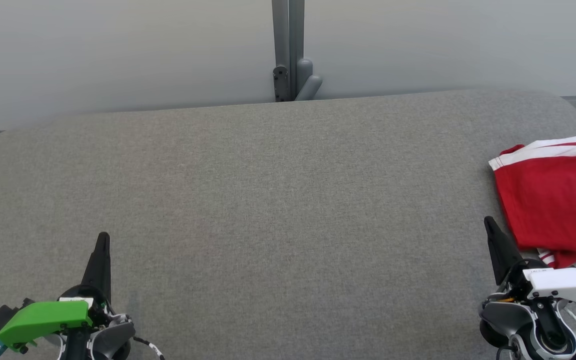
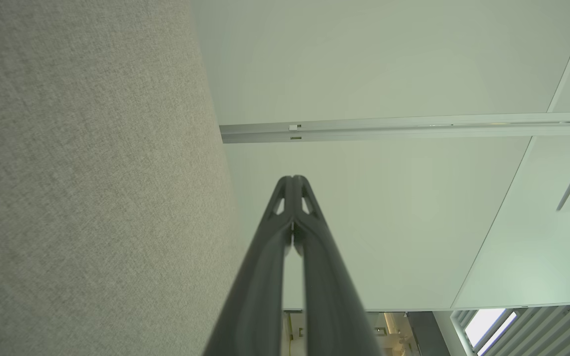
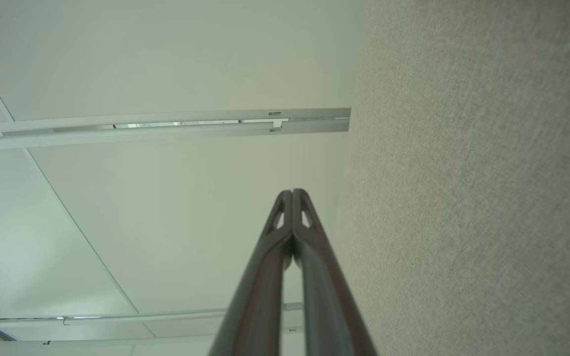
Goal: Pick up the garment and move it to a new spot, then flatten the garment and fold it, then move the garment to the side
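You have a wide grey fabric surface [image 1: 268, 200] spread across most of the head view, its far corners rounded, with a pale wall [image 1: 118, 50] right behind it. The garment [image 1: 553, 200], red with white stripes along its far hem, lies loosely folded on the surface at your far right, cut off by that view's right edge. A grey post [image 1: 288, 45] runs down the wall at the middle and ends at the surface's far edge. Your right gripper [image 1: 488, 222] sits at the lower right, its tip just beside the garment's near-left edge; you cannot tell whether it touches the cloth. Its fingers [image 3: 317, 277] are pressed together with nothing between them, as the right wrist view shows. Your left gripper [image 1: 103, 239] sits at the lower left over bare fabric, well apart from the garment, its fingers [image 2: 262, 277] likewise together and holding nothing. Both grippers point toward the wall.
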